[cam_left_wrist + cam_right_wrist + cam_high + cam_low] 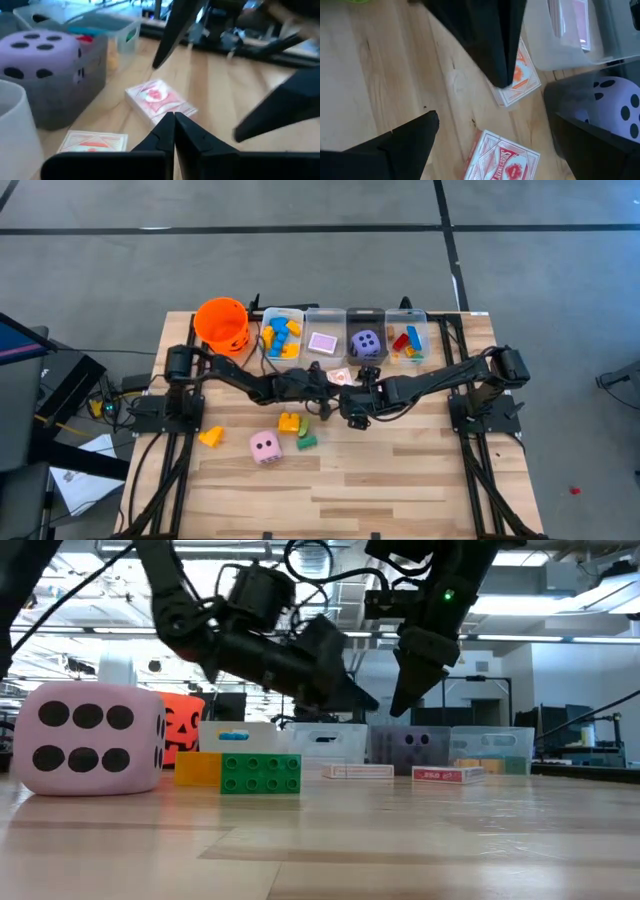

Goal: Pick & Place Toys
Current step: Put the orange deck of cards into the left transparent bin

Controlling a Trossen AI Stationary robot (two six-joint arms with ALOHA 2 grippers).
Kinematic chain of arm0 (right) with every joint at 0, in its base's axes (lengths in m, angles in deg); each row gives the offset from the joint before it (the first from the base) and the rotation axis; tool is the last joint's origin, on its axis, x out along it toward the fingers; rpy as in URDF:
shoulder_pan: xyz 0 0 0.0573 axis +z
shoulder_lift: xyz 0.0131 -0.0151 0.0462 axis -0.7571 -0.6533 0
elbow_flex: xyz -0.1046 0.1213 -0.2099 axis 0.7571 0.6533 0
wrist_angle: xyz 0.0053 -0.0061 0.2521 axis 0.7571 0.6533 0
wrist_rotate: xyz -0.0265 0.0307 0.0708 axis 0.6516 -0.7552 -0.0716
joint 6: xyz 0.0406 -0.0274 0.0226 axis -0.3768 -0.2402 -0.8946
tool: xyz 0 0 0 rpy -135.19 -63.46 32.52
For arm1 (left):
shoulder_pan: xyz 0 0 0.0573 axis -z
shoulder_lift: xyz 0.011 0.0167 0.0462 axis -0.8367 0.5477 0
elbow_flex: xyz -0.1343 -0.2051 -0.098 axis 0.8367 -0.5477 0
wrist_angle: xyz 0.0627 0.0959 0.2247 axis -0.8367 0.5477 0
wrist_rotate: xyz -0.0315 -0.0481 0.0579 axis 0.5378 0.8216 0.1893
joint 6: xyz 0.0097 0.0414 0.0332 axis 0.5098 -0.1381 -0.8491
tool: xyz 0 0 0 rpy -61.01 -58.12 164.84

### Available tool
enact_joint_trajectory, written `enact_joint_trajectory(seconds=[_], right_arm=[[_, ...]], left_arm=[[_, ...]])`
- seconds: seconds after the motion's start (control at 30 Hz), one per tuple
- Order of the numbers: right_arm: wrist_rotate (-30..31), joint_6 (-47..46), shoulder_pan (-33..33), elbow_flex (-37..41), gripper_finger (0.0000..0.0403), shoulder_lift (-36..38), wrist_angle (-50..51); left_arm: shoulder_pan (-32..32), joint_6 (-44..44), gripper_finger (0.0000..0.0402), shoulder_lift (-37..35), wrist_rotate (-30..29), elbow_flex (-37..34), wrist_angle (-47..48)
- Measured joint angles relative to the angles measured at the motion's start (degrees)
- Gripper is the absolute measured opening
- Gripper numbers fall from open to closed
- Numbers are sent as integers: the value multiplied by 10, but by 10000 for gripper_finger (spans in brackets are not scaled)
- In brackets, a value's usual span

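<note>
Two pink-and-white card packs lie flat on the table's middle: one [159,101] just ahead of my left gripper [174,124], the other [92,142] closer to the bins. My left gripper [368,700] is shut on nothing and hangs above the table, slanting slightly down. My right gripper [492,122] is open and points steeply down, its fingers either side of a pack [502,161] and above it. Toward the near edge, a pink die [265,446], a yellow block [211,436], a yellow-orange block [289,422] and a green block [306,438] rest on the wood.
Along the far edge stand an orange bucket [222,323] and several clear bins: one with blue and yellow blocks [281,336], one with a pink card [324,340], one with a purple die [366,342], one with red, blue and green blocks [406,340]. The two arms meet closely mid-table.
</note>
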Motion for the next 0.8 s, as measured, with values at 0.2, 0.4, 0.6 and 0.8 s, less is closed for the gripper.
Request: enact_joint_trajectory(seconds=[0.2,0.4,0.6,0.8], right_arm=[[0,0,0,0,384,0,2],[0,2,-5,0,384,0,2],[0,2,-5,0,384,0,2],[0,2,-5,0,384,0,2]], left_arm=[[-17,-1,1,13,-51,34,148],[-25,24,1,13,-67,35,210],[-18,22,0,7,-48,39,299],[1,-40,0,2,-24,39,351]])
